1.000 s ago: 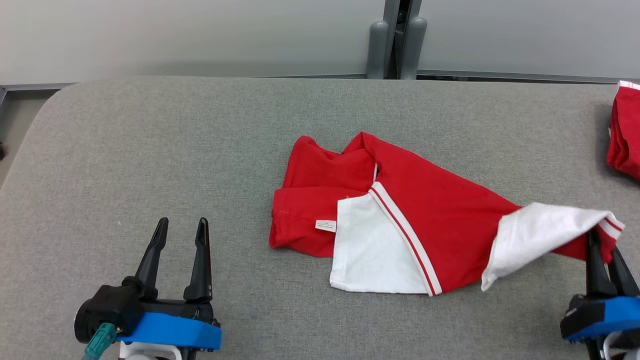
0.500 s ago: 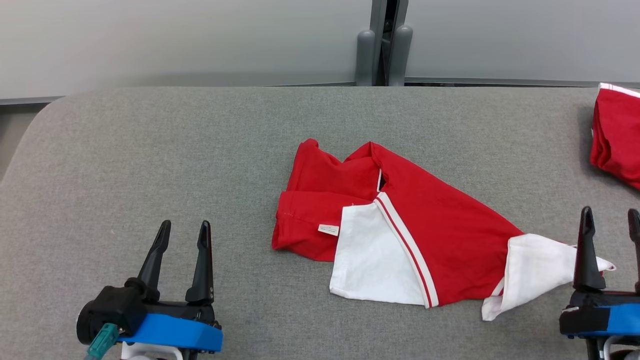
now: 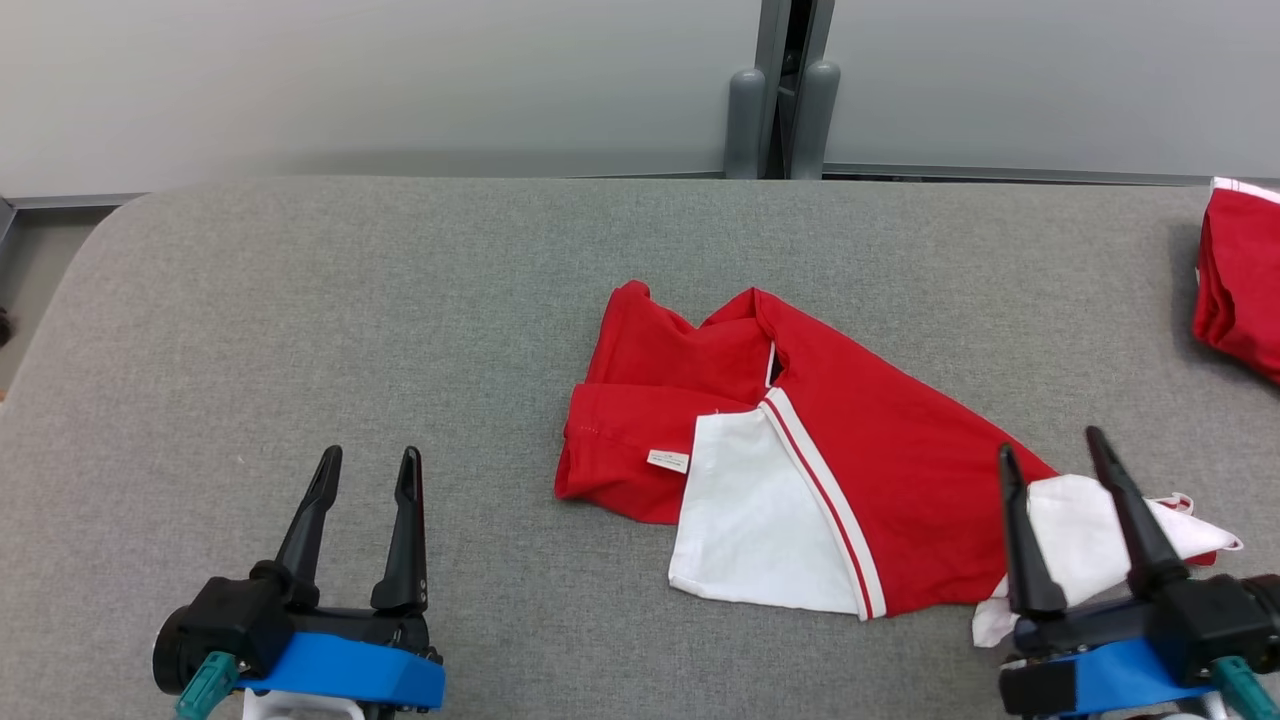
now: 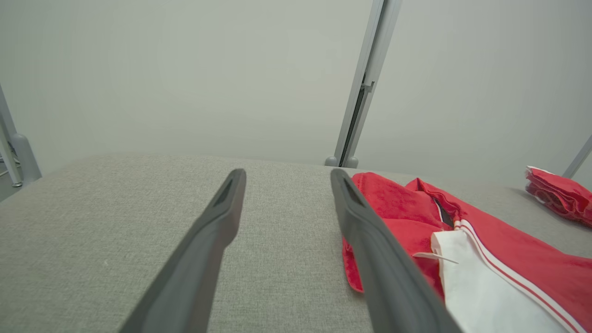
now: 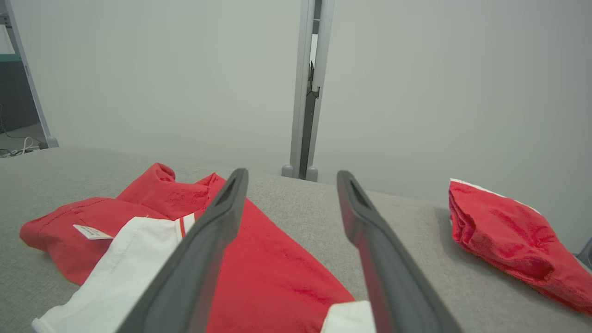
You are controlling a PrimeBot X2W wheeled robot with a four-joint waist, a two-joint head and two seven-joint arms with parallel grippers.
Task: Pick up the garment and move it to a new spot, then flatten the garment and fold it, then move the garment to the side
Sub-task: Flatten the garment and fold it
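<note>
The garment, red with white panels and striped trim, lies crumpled on the grey padded table, right of centre; a small white label shows on its left fold. It also appears in the left wrist view and the right wrist view. My right gripper stands open over the garment's white right end, with nothing between its fingers. At the lower left, my left gripper is open, well apart from the cloth.
A second red garment lies bunched at the table's far right edge, also in the right wrist view. Two grey posts stand behind the table against a pale wall. The table's left corner is rounded.
My right gripper let go of the garment's white end, which dropped flat onto the table, then shifted left over it. The left gripper stayed put.
</note>
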